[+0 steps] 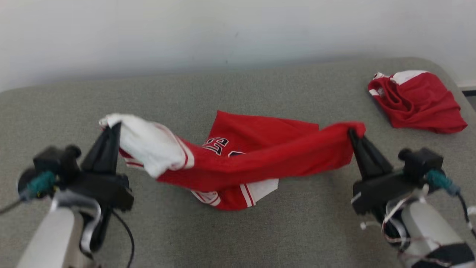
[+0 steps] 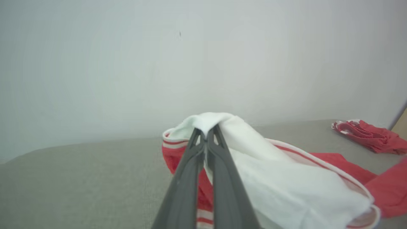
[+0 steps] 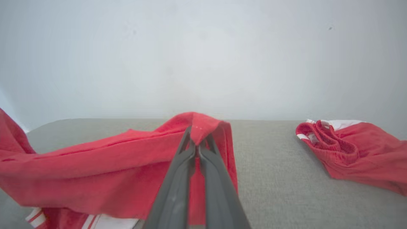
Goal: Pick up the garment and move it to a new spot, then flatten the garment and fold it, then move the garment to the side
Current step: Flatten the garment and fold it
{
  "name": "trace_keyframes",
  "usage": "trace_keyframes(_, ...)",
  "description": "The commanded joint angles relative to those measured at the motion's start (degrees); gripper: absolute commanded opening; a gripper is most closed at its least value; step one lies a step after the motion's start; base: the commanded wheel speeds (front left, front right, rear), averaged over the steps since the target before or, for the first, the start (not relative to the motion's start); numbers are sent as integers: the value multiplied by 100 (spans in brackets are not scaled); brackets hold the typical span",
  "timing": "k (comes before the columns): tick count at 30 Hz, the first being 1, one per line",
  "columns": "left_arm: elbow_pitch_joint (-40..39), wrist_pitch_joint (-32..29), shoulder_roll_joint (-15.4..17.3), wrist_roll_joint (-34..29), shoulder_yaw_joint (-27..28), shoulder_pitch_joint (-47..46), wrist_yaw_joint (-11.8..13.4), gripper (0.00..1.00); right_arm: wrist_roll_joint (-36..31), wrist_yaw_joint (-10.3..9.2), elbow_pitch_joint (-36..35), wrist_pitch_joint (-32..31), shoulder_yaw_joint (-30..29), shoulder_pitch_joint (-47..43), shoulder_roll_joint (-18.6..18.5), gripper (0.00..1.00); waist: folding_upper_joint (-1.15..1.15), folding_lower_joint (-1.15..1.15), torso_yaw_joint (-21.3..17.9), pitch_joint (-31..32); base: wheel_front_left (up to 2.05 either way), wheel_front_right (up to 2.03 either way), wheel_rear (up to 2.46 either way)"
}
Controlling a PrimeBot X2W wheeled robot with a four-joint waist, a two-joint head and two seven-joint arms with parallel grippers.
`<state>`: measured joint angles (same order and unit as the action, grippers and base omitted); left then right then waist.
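A red garment [image 1: 256, 156] with white panels and striped trim hangs stretched between my two grippers above the grey padded surface [image 1: 238, 230], its lower part sagging onto it. My left gripper [image 1: 113, 126] is shut on a white corner of the garment [image 2: 254, 159]; in the left wrist view its tips [image 2: 207, 132] pinch the white fabric. My right gripper [image 1: 351, 132] is shut on the red edge of the garment [image 3: 111, 165]; in the right wrist view its tips [image 3: 196, 140] are wrapped in red cloth. Dark lettering shows on the middle of the garment.
A second red and white garment [image 1: 416, 100] lies crumpled at the far right corner of the surface, also seen in the right wrist view [image 3: 353, 149] and the left wrist view [image 2: 369, 136]. A pale wall [image 1: 223, 29] stands behind the surface.
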<state>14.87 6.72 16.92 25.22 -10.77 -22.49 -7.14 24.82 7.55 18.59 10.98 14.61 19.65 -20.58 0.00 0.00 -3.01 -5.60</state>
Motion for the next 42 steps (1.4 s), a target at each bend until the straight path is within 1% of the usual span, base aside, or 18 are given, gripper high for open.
trace_keyframes(1, -74, -194, 159, -13, -71, -549, -36, 0, 84, -15, 9, -82, 75, 531, -81, 0, 0, 0, -44, -620, 0, 0, 0)
trace_keyframes(5, -47, -663, 468, 47, -319, -2047, -31, 0, 372, -15, 173, -317, 205, 1963, -257, 0, 0, 0, -42, -1353, 0, 0, 0)
trace_keyframes(7, 22, -802, 630, 36, -483, -2799, -33, 0, 592, -15, 281, -439, 223, 2690, -280, 0, 0, 0, -54, -1674, 0, 0, 0)
trace_keyframes(11, 276, -1012, 752, 206, -620, -4262, -28, 0, 901, -15, 488, -776, 295, 4116, -365, 0, 0, 0, -66, -2261, 0, 0, 0)
trace_keyframes(14, 596, -1043, 825, 298, -753, -5225, -28, 0, 1129, -15, 734, -952, 348, 5080, -382, 0, 0, 0, -78, -2575, 0, 0, 0)
trace_keyframes(20, 1307, -931, 846, 474, -930, -6845, -29, 0, 1364, -15, 1175, -1174, 598, 6661, -424, 0, 0, 0, -69, -2961, 0, 0, 0)
trace_keyframes(21, 1307, -931, 846, 474, -930, -6845, -29, 0, 1364, -15, 1175, -1174, 598, 6661, -424, 0, 0, 0, -69, -2961, 0, 0, 0)
trace_keyframes(24, 1700, -866, 873, 494, -1154, -7520, -29, 0, 1454, -15, 1446, -1239, 704, 7247, -410, 0, 0, 0, -43, -3044, 0, 0, 0)
trace_keyframes(26, 1911, -767, 839, 564, -1234, -7922, -29, 0, 1396, -15, 1633, -1252, 799, 7596, -475, 0, 0, 0, 10, -3074, 0, 0, 0)
trace_keyframes(30, 2253, -666, 825, 697, -1513, -8494, -29, 0, 1445, -15, 1919, -1253, 984, 8152, -461, 0, 0, 0, 48, -3125, 0, 0, 0)
trace_keyframes(35, 2583, -522, 858, 839, -1812, -8942, -29, 0, 1562, -15, 2241, -1133, 1237, 8544, -512, 0, 0, 0, 67, -3153, 0, 0, 0)
trace_keyframes(42, 2967, -200, 795, 1159, -2234, -8947, -29, 0, 1763, -15, 2628, -917, 1611, 8592, -569, 0, 0, 0, 94, -3205, 0, 0, 0)
